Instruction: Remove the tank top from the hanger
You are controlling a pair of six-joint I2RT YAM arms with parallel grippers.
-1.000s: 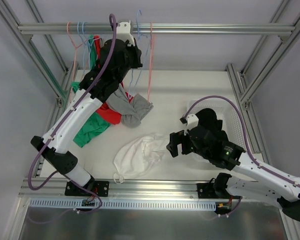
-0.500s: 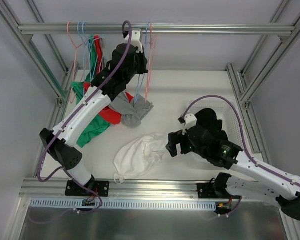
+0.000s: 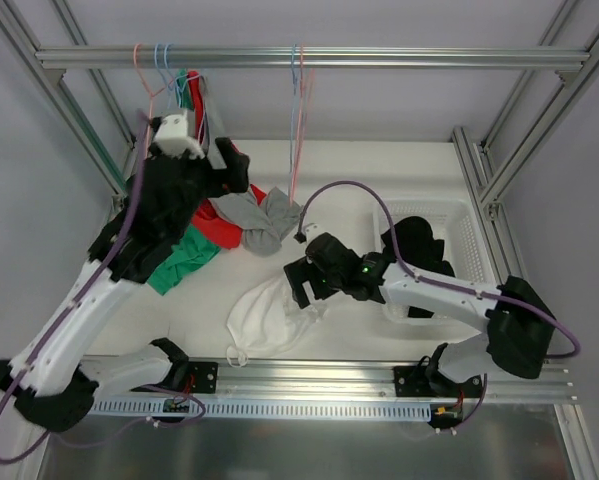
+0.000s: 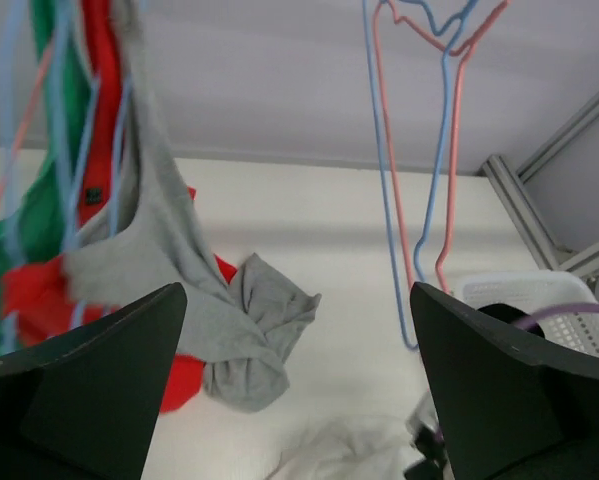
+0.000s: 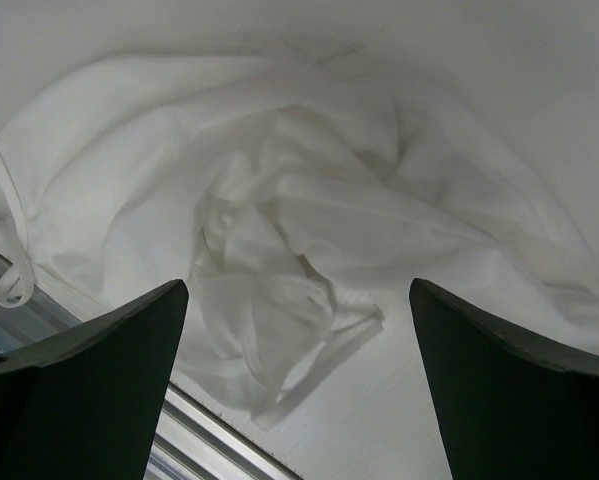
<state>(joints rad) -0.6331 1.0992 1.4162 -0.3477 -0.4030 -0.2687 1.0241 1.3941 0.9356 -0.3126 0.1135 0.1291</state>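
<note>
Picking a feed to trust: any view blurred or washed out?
Left wrist: hanging clothes at left smeared, empty hangers sharper. Right wrist: white top in focus, low contrast against white table. Top external: sharp, evenly lit.

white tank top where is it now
Top view: white tank top crumpled at the table's centre front, before the grey garment, left of the basket.

White-and-black left arm [image 3: 76, 313] and right arm [image 3: 439, 290] with purple cables [image 3: 339, 184], dark wedge-shaped jaws.
</note>
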